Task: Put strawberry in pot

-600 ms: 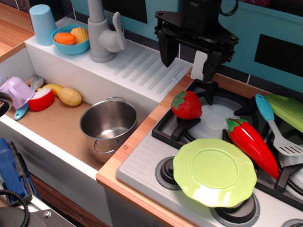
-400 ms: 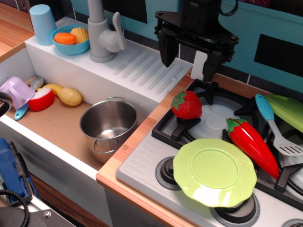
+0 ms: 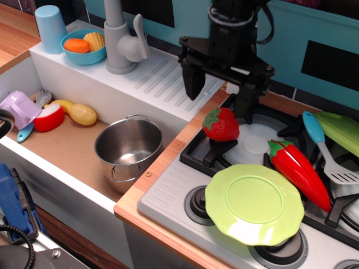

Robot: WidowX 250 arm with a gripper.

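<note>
Black and angular, your pincer (image 3: pixel 217 95) hangs with both fingers spread wide and nothing between them, just above and behind the strawberry (image 3: pixel 222 124). One finger (image 3: pixel 191 83) sits over the white ribbed drainboard (image 3: pixel 162 78), the other over the stove grate (image 3: pixel 224 147).

You can see the strawberry resting on that dark grate at the stove's back-left corner, apart from the fingers. It's plump, glossy red plastic, lying on its side: green leafy cap towards the sink on the left, rounded tip towards the right, long axis roughly parallel to the counter's front edge.

Left of it, across the wooden counter strip, the pot (image 3: pixel 129 147) stands upright in the sink's right end, near the front edge: round, shiny steel, two small loop handles, hollow showing only bare metal.

Right of the strawberry lies a long glossy red chilli (image 3: pixel 299 173), and a scalloped lime-green plate (image 3: pixel 254 204) rests towards the stove's front edge. At the back-left corner, a light-blue bowl (image 3: pixel 72 56) holds toy food.
</note>
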